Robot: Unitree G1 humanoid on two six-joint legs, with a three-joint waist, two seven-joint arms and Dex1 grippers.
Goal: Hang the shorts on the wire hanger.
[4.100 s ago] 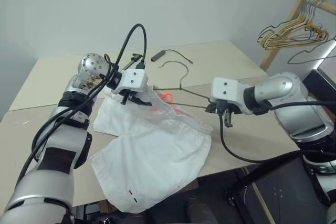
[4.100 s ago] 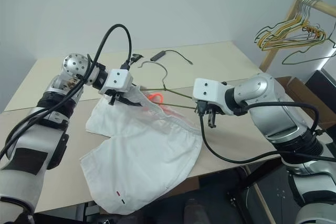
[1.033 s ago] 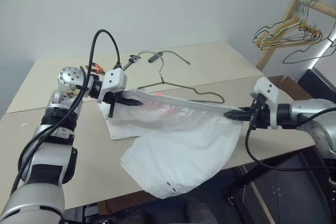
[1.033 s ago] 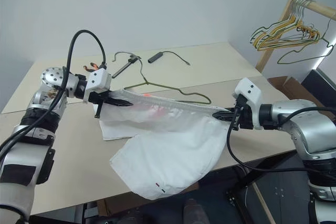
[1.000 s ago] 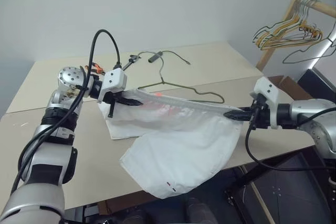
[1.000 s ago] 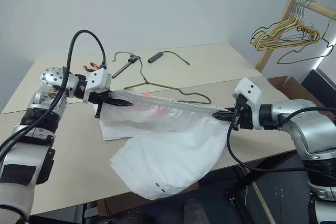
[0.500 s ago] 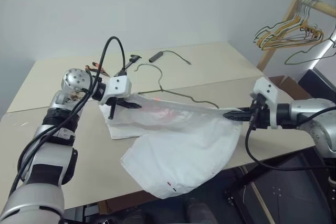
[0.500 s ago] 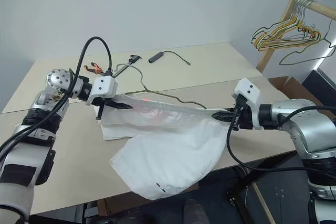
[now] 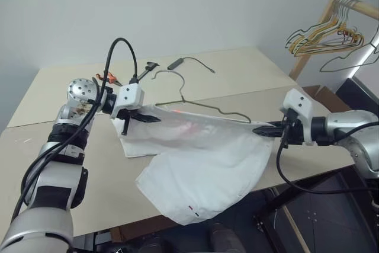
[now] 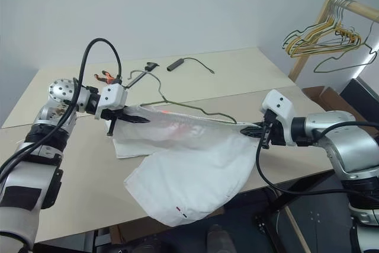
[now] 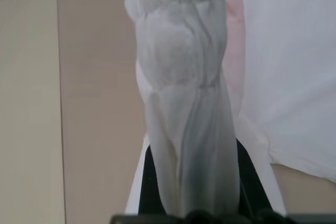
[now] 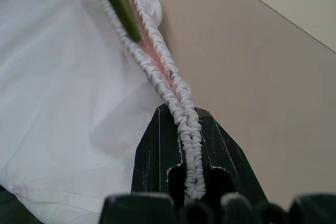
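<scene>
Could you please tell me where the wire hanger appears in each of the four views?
Left eye: hanger with its lower part inside the stretched waistband.
Right eye: hanger, same spot.
Left wrist: not in it.
Right wrist: green wire end inside the waistband.
Shared landmark: the waistband.

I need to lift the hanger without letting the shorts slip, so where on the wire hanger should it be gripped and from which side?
Probably at the neck just below the hook of the wire hanger. That part is bare and stands clear behind the waistband of the shorts, while its lower bar runs inside the stretched band. Come from the far side of the table, above the band, since the left gripper and right gripper are both shut on the shorts.
</scene>
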